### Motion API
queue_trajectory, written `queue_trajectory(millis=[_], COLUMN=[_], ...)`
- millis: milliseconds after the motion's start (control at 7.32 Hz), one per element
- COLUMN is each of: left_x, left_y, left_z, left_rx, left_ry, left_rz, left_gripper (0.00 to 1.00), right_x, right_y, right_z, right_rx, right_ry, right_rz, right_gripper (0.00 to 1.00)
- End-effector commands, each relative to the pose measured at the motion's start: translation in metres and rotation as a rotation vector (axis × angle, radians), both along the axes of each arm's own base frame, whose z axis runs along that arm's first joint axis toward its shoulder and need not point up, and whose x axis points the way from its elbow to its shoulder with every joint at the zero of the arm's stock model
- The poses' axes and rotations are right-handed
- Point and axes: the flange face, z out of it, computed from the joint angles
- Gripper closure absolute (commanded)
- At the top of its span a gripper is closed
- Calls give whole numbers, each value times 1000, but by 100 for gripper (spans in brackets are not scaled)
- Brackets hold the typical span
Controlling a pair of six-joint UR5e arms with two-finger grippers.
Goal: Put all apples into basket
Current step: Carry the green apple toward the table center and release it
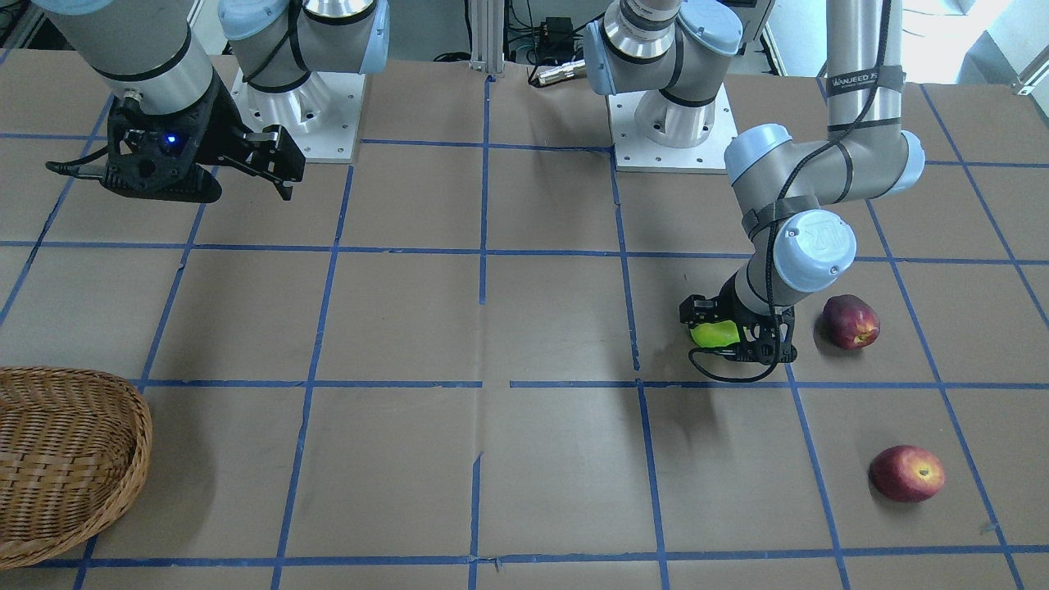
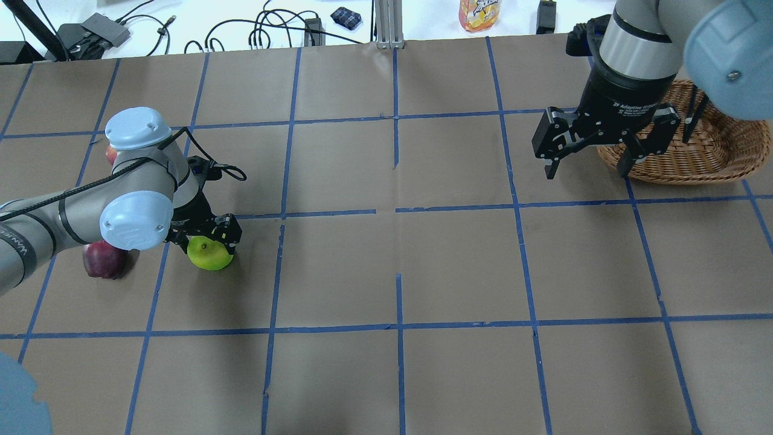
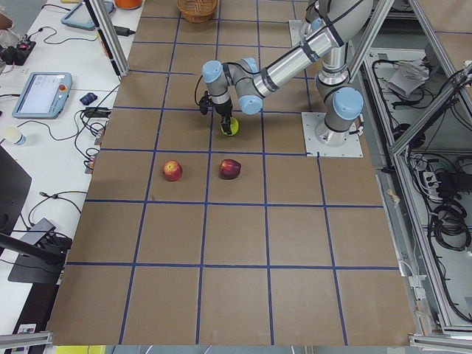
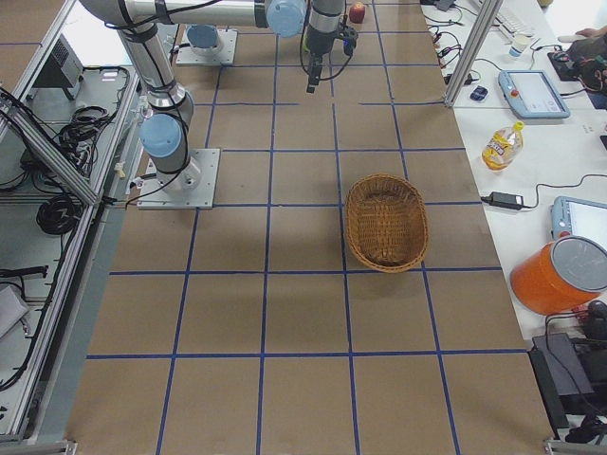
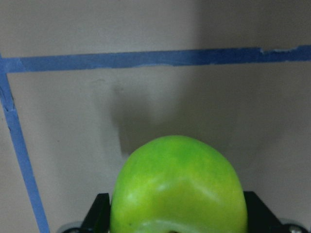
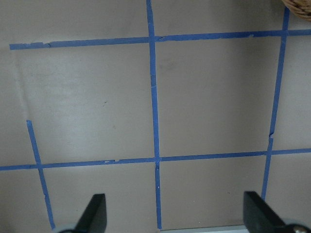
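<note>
Your left gripper [image 2: 206,241] has the lime-green apple [image 2: 210,256] between its two fingers. In the left wrist view the green apple [image 5: 177,187] fills the gap, with a black finger [image 5: 99,213] against each side of it, and the grip is just starting to close on the fruit. You cannot tell from these views whether the apple rests on the brown paper or hangs just clear of it.

The left arm reaches out low over the table, elbow bent, wrist turned straight down over the apple. The maroon apple [image 2: 104,260] lies on the table just beside that wrist, and the red apple with the yellowish blush [image 1: 906,473] lies further out, apart from both.

Your right gripper [image 2: 587,172] hangs well above the table, pointing down, fingers spread wide with nothing between them. The wicker basket [image 2: 682,175] sits just beside it, far across the table from all three apples.
</note>
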Motion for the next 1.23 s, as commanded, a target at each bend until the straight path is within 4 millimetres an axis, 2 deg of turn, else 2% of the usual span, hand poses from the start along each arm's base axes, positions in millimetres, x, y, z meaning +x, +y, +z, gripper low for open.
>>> queue_trajectory(millis=[0, 137, 273, 546, 683, 820, 956, 1093], left_x=[-4, -23, -73, -193, -253, -300, -336, -343], left_y=[-8, -24, -38, -55, -68, -72, -67, -64], left_z=[10, 23, 37, 39, 42, 36, 31, 18], left_rx=[-38, -84, -120, -164, -180, -172, -165, -151], left_ry=[-13, -4, 19, 38, 78, 98, 105, 89], left_rz=[64, 184, 203, 346, 326, 421, 437, 433], left_gripper=[61, 61, 61, 61, 60, 59, 53, 53], right_x=[0, 0, 0, 0, 0, 0, 0, 0], right_y=[2, 2, 2, 3, 3, 3, 3, 3], right_z=[-6, -6, -7, -8, -8, -9, -9, -9], right_rx=[12, 11, 14, 16, 16, 17, 17, 19], right_ry=[0, 0, 2, 2, 0, 0, 1, 2], right_rz=[-2, 0, -3, -1, -2, -3, -6, -6], right_gripper=[0, 0, 0, 0, 0, 0, 0, 0])
